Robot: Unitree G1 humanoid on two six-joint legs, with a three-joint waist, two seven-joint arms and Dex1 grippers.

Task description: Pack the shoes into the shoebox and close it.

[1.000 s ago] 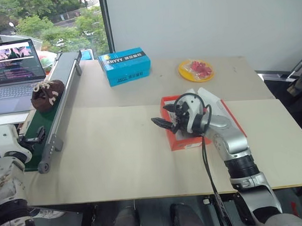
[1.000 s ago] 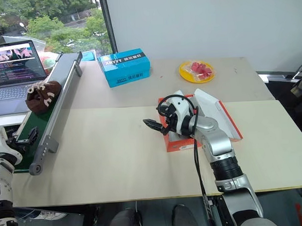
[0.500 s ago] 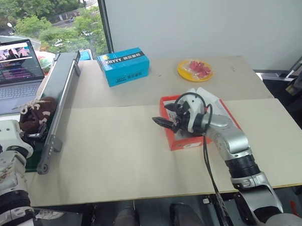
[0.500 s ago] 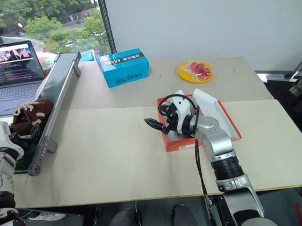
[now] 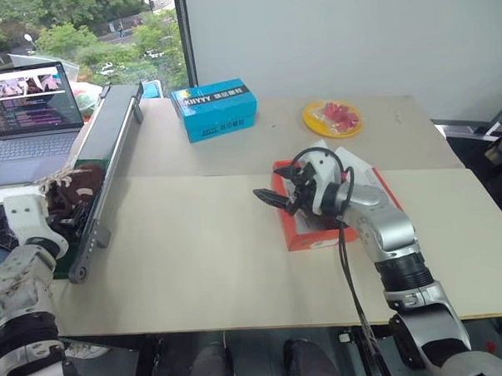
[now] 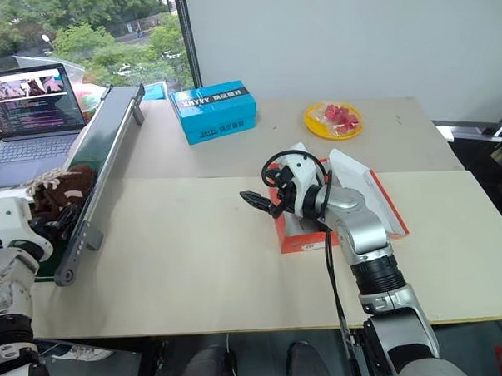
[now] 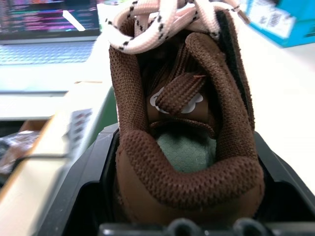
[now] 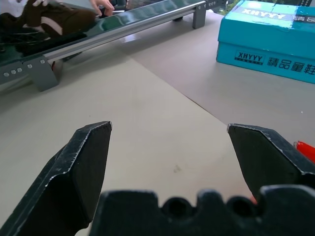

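One dark brown shoe (image 5: 74, 186) with cream laces sits at the near end of the conveyor. My left gripper (image 5: 66, 214) is shut on its heel. In the left wrist view the shoe (image 7: 182, 88) sits between the black fingers (image 7: 93, 182), pressed in from both sides. The red-orange shoebox (image 5: 318, 237) lies open at the table's centre right, its white-lined lid (image 6: 369, 193) folded back to the right. My right gripper (image 5: 265, 196) hovers open by the box's left edge, pointing left, with nothing between its fingers (image 8: 91, 147).
A long conveyor (image 5: 109, 152) runs along the table's left side. A laptop (image 5: 31, 114) stands beyond it. A blue carton (image 5: 216, 110) and a yellow plate (image 5: 332, 118) of red pieces sit at the back. Bare tabletop (image 5: 196, 265) lies between conveyor and box.
The shoe has ridden down the conveyor to its near end. My left gripper moved level to meet it and closed on its heel. The right arm has kept still.
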